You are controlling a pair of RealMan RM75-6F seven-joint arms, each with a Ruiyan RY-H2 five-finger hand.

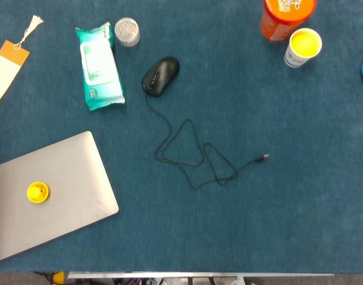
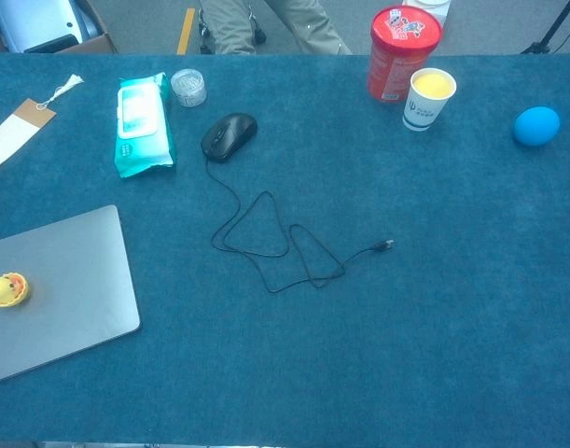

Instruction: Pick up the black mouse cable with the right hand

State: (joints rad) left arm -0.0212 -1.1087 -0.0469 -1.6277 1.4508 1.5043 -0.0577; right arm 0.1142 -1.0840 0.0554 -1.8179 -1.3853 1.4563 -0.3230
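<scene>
Head view: black mouse mid-table, right of wipes pack, nose toward lower left. Cable trails from nose, loops, runs rightward; plug points right. Neither hand in frame, state unknowable.

Print on the wipes pack, red canister and cup seems too small to read.

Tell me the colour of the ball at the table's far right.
Blue. The ball shows best in the chest view; the head view crops it.
</scene>
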